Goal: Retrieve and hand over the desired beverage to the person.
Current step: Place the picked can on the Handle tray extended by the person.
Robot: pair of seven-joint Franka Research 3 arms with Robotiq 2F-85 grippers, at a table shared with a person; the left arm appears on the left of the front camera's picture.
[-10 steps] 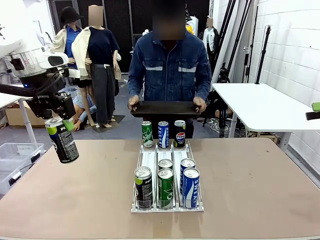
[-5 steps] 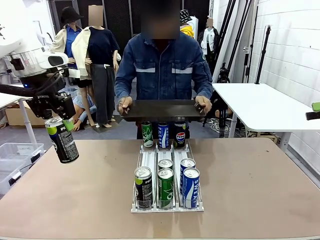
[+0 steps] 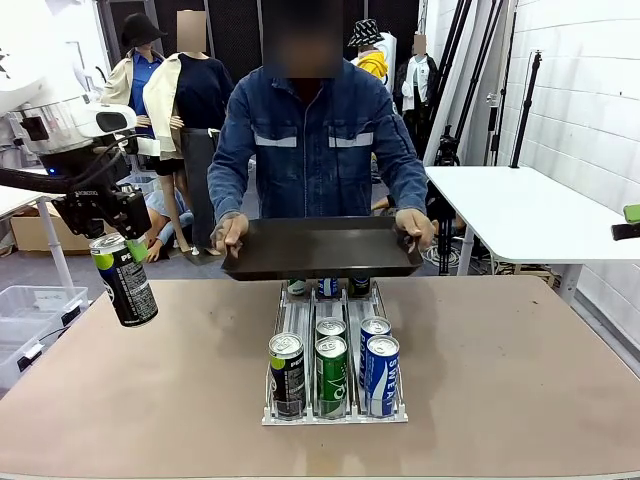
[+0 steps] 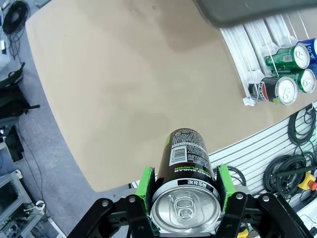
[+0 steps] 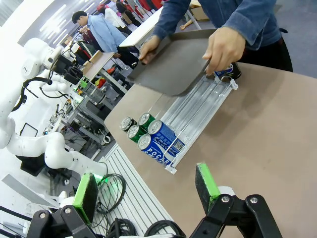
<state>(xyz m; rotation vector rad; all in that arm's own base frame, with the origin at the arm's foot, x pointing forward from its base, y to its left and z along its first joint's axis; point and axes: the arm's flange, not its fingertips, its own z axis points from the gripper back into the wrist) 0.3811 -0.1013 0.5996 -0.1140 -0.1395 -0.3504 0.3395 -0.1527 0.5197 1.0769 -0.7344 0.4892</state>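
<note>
My left gripper (image 3: 112, 245) hangs over the table's left edge, shut on the top of a black can with a green rim (image 3: 124, 285). In the left wrist view the green pads (image 4: 146, 184) clamp that can (image 4: 185, 153) on both sides. The person (image 3: 320, 140) in a blue denim jacket stands at the far side. Both of their hands hold a dark tray (image 3: 320, 250) level over the far end of the can rack (image 3: 298, 318). My right gripper (image 5: 146, 193) is open with nothing between its fingers, high above the table's right side and facing the tray (image 5: 171, 62).
The white rack holds a black can (image 3: 287, 375), green cans (image 3: 331, 372) and blue cans (image 3: 381, 372) at its near end. More cans at its far end are mostly hidden under the tray. A white side table (image 3: 520, 205) stands at the right, a plastic bin (image 3: 30, 310) on the floor at the left.
The person has leaned in and brought the tray forward and lower, over the rack's far end, covering the far cans. My left gripper and its can have not moved.
</note>
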